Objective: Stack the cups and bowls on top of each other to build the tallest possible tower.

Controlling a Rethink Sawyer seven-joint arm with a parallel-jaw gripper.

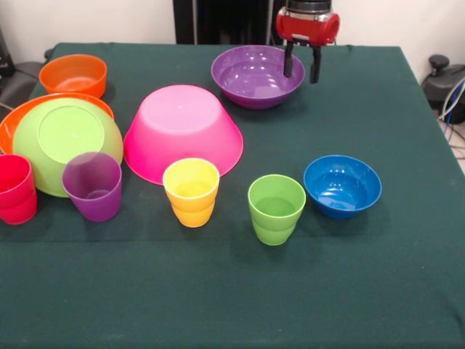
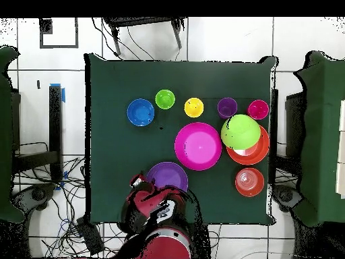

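So the robot's red and black hand (image 1: 302, 70) hangs over the right rim of the glossy purple plastic bowl (image 1: 254, 76), fingers apart, the rim between them. That bowl sits upright at about 12 o'clock on the dark green cloth-covered surface (image 1: 378, 283) in the front view.

No real tower here. The big pink plastic bowl (image 1: 183, 131) is flipped upside down near the middle with nothing on top of it. At 9 o'clock from it, the lime green plastic bowl (image 1: 64, 142) lies inverted and tilted, resting in the large orange plastic bowl (image 1: 14, 123). The small orange plastic bowl (image 1: 73, 74) stands upright at roughly 10 o'clock.

Nearest the camera there's a row of ribbed plastic tumblers, all upright: red (image 1: 16, 189), purple (image 1: 93, 185), yellow (image 1: 191, 192), green (image 1: 276, 209). The small blue plastic bowl (image 1: 342, 185) sits just beside the green one, at its 2 o'clock.
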